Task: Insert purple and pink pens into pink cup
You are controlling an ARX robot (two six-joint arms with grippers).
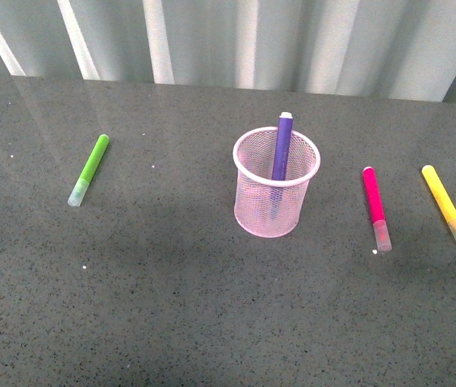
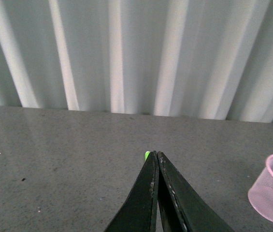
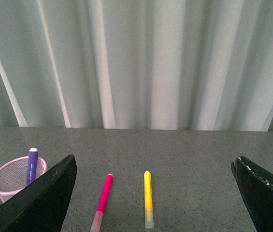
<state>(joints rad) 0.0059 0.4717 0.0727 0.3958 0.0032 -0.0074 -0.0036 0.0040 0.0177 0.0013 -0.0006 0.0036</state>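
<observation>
Leaning in pink cup (image 1: 256,201), purple pen (image 1: 282,145); right gripper (image 3: 153,162) spread, likely for pink pen (image 1: 374,205); left gripper (image 2: 156,157) closed, empty.

Cup (image 1: 249,201) holds 1 pen (image 1: 283,143); 2nd pen (image 1: 374,200) lies right.
</observation>
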